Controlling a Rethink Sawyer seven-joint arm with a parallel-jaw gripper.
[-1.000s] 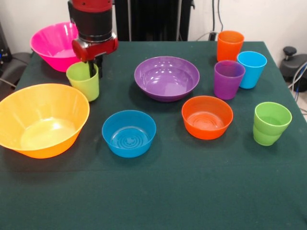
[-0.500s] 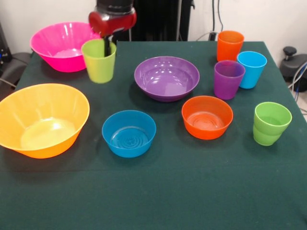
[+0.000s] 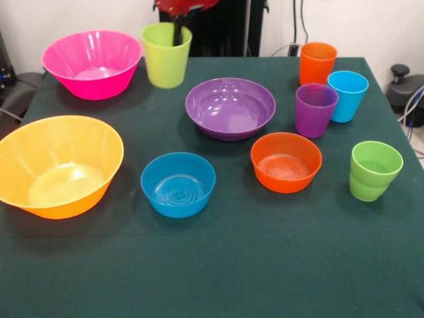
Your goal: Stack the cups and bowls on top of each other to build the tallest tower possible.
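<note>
My gripper [image 3: 177,30] comes down from the top edge and is shut on the rim of the lime-yellow cup [image 3: 165,58], holding it upright in the air between the pink bowl [image 3: 93,63] and the wide purple bowl [image 3: 230,108]. One finger reaches inside the cup. The small blue bowl [image 3: 178,183] and small orange bowl [image 3: 286,161] stand in front of the purple bowl. The yellow-orange bowl [image 3: 57,164] stands at the left. The orange cup [image 3: 317,62], light blue cup [image 3: 347,95], purple cup [image 3: 315,109] and green cup [image 3: 374,170] stand at the right. Nothing is stacked.
The dark green cloth-covered table [image 3: 218,265] carries all pieces but the lime-yellow cup. Black equipment and cables stand behind the table's far edge. A black knob [image 3: 399,70] shows off the right side.
My gripper has lifted the lime-yellow cup off the table beside the yellow-orange bowl and carried it up and to the right, toward the purple bowl. The other pieces have not moved.
</note>
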